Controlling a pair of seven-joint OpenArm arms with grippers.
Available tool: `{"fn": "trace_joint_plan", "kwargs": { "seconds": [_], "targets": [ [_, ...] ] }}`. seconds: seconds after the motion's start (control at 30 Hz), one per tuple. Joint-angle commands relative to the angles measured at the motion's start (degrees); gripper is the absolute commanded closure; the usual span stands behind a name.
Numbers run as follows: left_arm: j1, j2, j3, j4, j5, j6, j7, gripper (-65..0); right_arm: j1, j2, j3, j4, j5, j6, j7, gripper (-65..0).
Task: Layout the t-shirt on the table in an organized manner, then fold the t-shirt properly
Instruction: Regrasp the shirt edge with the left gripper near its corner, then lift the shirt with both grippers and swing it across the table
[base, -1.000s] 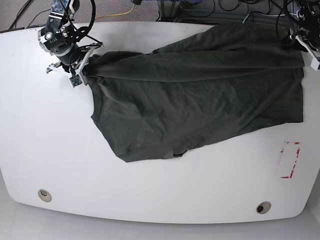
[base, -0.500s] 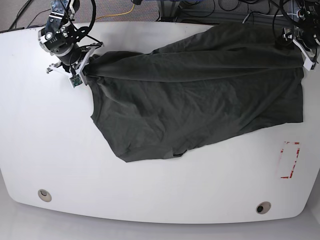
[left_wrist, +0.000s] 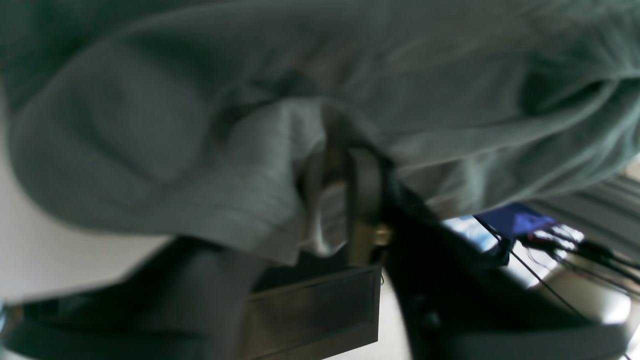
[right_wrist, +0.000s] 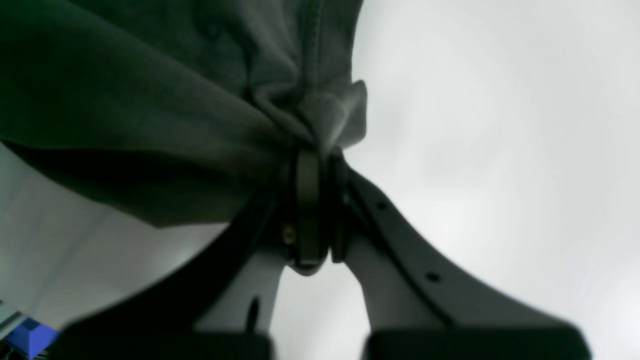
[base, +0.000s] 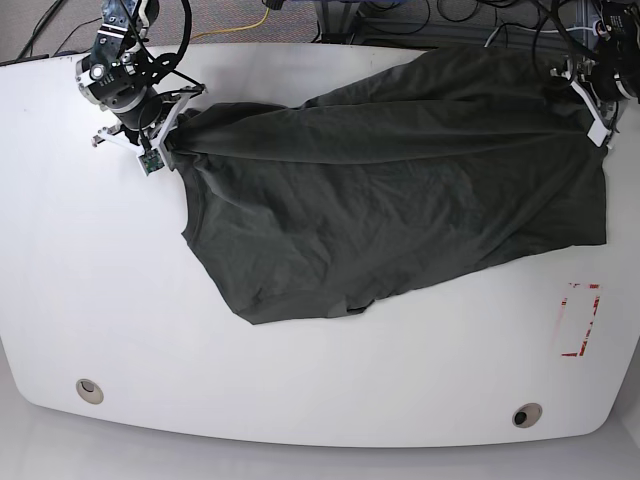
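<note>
The dark charcoal t-shirt (base: 400, 190) lies spread and wrinkled across the white table (base: 100, 280), stretched between both arms. At the far left corner of the cloth, my right gripper (base: 165, 135) is shut on a bunched corner. The right wrist view shows its jaws (right_wrist: 317, 155) pinched tight on gathered t-shirt (right_wrist: 150, 100) fabric above the table (right_wrist: 500, 125). At the far right edge, my left gripper (base: 590, 105) sits on the shirt's upper corner. In the blurred left wrist view its jaws (left_wrist: 337, 165) stand close together with a fold of t-shirt (left_wrist: 200, 125) between them.
A red tape rectangle (base: 580, 320) marks the table at the right. Two round grommet holes (base: 89, 390) (base: 526, 414) sit near the front edge. Cables (base: 440, 15) run behind the table's far edge.
My left gripper has shifted left and up onto the shirt's far right corner, and its jaws are closing on the cloth. The right arm and the shirt have stayed put.
</note>
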Motion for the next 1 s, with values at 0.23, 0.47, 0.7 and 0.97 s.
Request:
{"fn": "trace_joint_plan", "kwargs": {
  "seconds": [0.23, 0.47, 0.7, 0.97],
  "targets": [
    [0.3, -0.8, 1.4, 3.2, 0.6, -0.1, 0.9, 0.0, 0.6, 0.5, 0.2, 1.3, 0.7, -0.1, 1.1, -2.2],
    [-0.9, -1.0, -1.9, 15.1, 0.3, -0.1, 3.6, 0.0, 4.2, 0.6, 0.3, 2.0, 0.6, -0.1, 1.0, -2.2],
    [-12.9, -1.0, -4.9, 19.5, -2.8, -0.1, 9.0, 0.0, 10.0, 1.0, 0.3, 2.0, 0.2, -0.1, 0.8, -2.2],
    [-25.2, -5.1, -3.0, 19.3, -7.5, -0.1, 9.0, 0.0, 18.8, 1.9, 0.0, 1.7, -3.0, -0.1, 0.7, -2.2]
  ]
}}
